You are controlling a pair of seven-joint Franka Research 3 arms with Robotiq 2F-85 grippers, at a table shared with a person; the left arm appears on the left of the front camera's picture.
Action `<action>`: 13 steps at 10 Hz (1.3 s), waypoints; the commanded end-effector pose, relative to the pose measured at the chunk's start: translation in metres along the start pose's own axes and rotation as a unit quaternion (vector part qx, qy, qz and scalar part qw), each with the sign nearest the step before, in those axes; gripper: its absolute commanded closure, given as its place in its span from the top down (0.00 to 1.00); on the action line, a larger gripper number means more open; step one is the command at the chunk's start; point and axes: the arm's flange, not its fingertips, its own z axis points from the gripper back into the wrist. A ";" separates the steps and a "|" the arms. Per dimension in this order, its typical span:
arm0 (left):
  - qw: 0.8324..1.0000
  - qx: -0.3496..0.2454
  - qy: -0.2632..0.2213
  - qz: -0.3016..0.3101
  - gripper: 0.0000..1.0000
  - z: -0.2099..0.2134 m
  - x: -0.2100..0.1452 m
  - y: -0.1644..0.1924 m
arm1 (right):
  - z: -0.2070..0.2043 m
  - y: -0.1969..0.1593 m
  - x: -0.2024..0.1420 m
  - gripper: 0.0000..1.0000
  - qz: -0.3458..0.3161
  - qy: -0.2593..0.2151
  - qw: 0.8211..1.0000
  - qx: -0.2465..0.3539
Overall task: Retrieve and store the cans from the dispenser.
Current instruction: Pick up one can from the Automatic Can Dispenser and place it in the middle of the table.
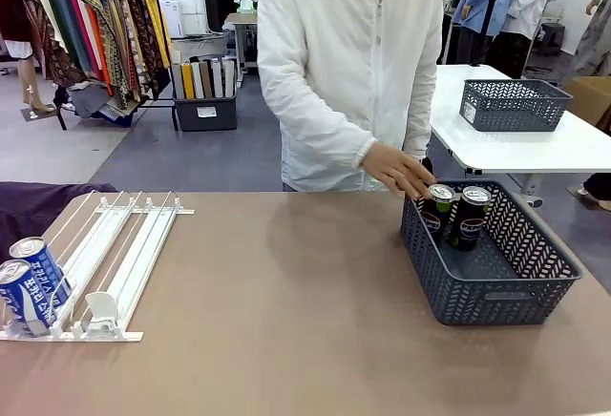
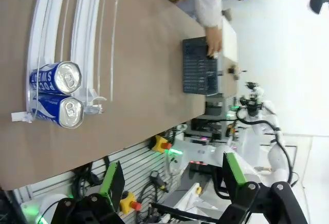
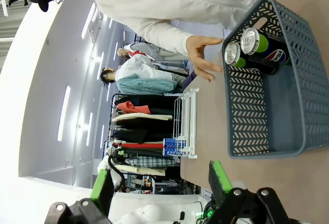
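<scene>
Midway through storing. Two black cans (image 1: 456,214) upright inside basket (image 1: 496,292), person's hand (image 1: 401,173) at its far rim. Two blue cans (image 1: 29,282) in dispenser (image 1: 105,263), well apart from basket. Left gripper (image 2: 171,170) and right gripper (image 3: 160,175) spread wide, empty. Next, likely: close on a blue can, carry to basket.

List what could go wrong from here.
1. The person's hand is at the basket rim beside the black cans; an arm reaching there might hit it.
2. The two blue cans sit close together in the dispenser; the open left pincer may nudge one while grasping the other.
</scene>
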 end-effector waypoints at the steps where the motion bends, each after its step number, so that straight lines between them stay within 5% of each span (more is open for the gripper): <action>1: 0.989 0.135 0.007 -0.052 1.00 -0.042 -0.011 -0.016 | 0.001 0.002 -0.002 1.00 0.002 0.003 1.000 0.001; 3: 0.953 0.272 0.037 -0.126 1.00 -0.100 -0.021 -0.018 | 0.001 0.002 -0.002 1.00 0.002 0.003 1.000 0.001; 6: 0.912 0.359 0.047 -0.190 1.00 -0.158 -0.021 -0.017 | 0.001 0.002 -0.002 1.00 0.002 0.003 1.000 0.001; 7: 0.917 0.360 0.020 -0.169 1.00 -0.165 -0.018 -0.019 | 0.001 0.002 -0.002 1.00 0.002 0.003 1.000 0.001; 8: 0.920 0.340 0.068 -0.181 1.00 -0.153 -0.022 -0.024 | 0.001 0.002 -0.002 1.00 0.002 0.003 1.000 0.001; 13: 0.921 0.337 0.066 -0.183 1.00 -0.157 -0.020 -0.022 | 0.001 0.002 -0.002 1.00 0.002 0.003 1.000 0.001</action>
